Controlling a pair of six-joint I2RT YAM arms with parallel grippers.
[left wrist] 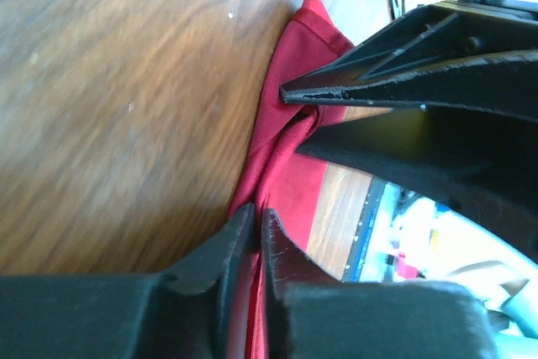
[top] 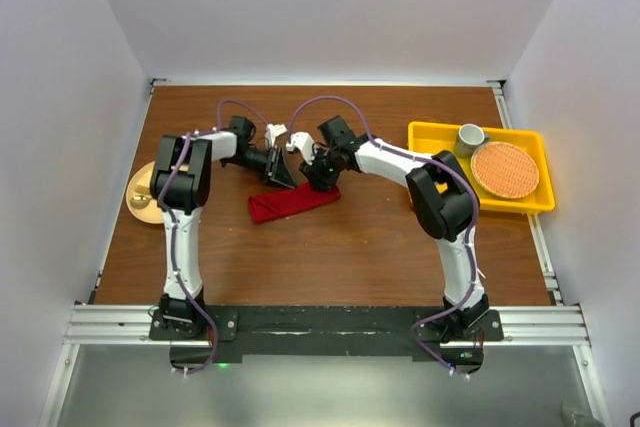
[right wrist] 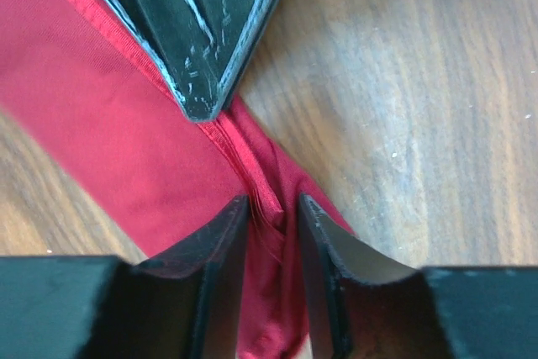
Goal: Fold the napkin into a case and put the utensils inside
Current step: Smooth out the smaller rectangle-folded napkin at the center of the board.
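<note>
Napkin (top: 293, 204) lay mid-table as a narrow folded strip, the case apparently unfinished. Left gripper (left wrist: 257, 214) pinched a fold; right gripper (right wrist: 273, 203) stood part-open astride it, utensils not yet inside.

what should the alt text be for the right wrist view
Close-up of a deep-red napkin lying bunched on a wooden table, a raised fold running between the parted black jaws of the right gripper at the bottom. From the top, the left gripper points down, its jaws shut on that same fold.
</note>
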